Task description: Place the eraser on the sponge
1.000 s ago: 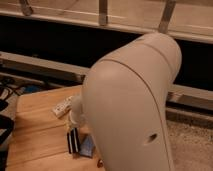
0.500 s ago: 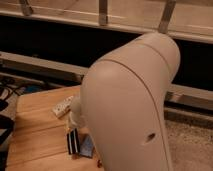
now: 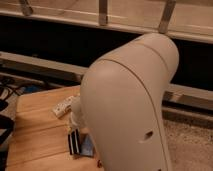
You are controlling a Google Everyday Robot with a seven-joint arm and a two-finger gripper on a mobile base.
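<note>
Bulky arm (image 3: 130,105) covers table (image 3: 35,131), gripper (image 3: 75,143) half-hidden beneath

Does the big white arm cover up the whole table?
No, the wooden table shows beside the arm, with the gripper low over its middle.

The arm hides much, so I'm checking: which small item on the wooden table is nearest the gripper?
The blue item, right beside the gripper; the whitish block lies farther back, apart from it.

wooden table (image 3: 35,135), blue item (image 3: 64,106) (jaws beside)
</note>
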